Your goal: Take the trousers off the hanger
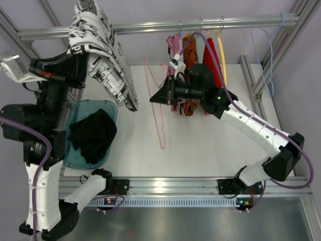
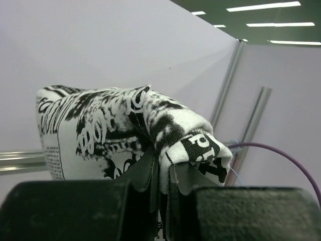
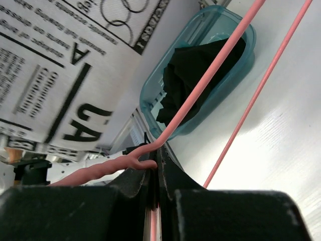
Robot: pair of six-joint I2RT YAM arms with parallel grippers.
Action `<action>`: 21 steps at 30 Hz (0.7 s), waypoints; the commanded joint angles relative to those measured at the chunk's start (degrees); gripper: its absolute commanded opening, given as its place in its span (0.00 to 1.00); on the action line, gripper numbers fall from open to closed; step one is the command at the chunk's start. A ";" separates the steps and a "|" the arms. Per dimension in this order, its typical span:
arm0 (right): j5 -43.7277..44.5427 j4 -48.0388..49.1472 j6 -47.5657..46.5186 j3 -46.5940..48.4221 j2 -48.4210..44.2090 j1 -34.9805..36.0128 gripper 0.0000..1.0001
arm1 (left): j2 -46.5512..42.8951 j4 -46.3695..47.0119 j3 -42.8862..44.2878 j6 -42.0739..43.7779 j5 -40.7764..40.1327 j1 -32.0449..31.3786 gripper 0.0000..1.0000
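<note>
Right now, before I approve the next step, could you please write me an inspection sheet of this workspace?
Surface: white table, no spills seen.
Job's things: trousers hang bunched from the left gripper, apart from the hanger in the top view. The hanger slants above the table.
Clutter: teal bin holding a black cloth; hung garments, a yellow hanger and a pale blue hanger on the rail.
Grippers: left gripper shut on the trousers; right gripper shut on the hanger near its twisted neck.
Cables: a purple cable loops along each arm.
Surroundings: aluminium frame, pale walls; no people seen.
</note>
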 commanded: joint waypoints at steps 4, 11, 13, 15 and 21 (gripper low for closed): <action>-3.85 -0.63 -9.25 0.09 -5.65 1.65 0.00 | -7.52 2.27 1.46 7.58 -7.59 5.94 0.00; -8.07 -6.60 -19.53 0.70 -8.73 2.53 0.00 | -18.86 -10.10 -5.31 18.49 -19.27 12.53 0.00; -9.47 -9.59 -22.25 0.79 -9.78 2.80 0.00 | -23.17 -14.42 -6.81 22.69 -22.69 12.98 0.00; -10.18 -11.96 -24.54 0.53 -10.84 2.80 0.00 | -27.28 -19.00 -9.18 25.43 -24.29 13.94 0.00; -10.54 -15.67 -28.86 -1.41 -13.48 2.89 0.00 | -35.03 -27.61 -14.62 34.05 -26.76 17.81 0.00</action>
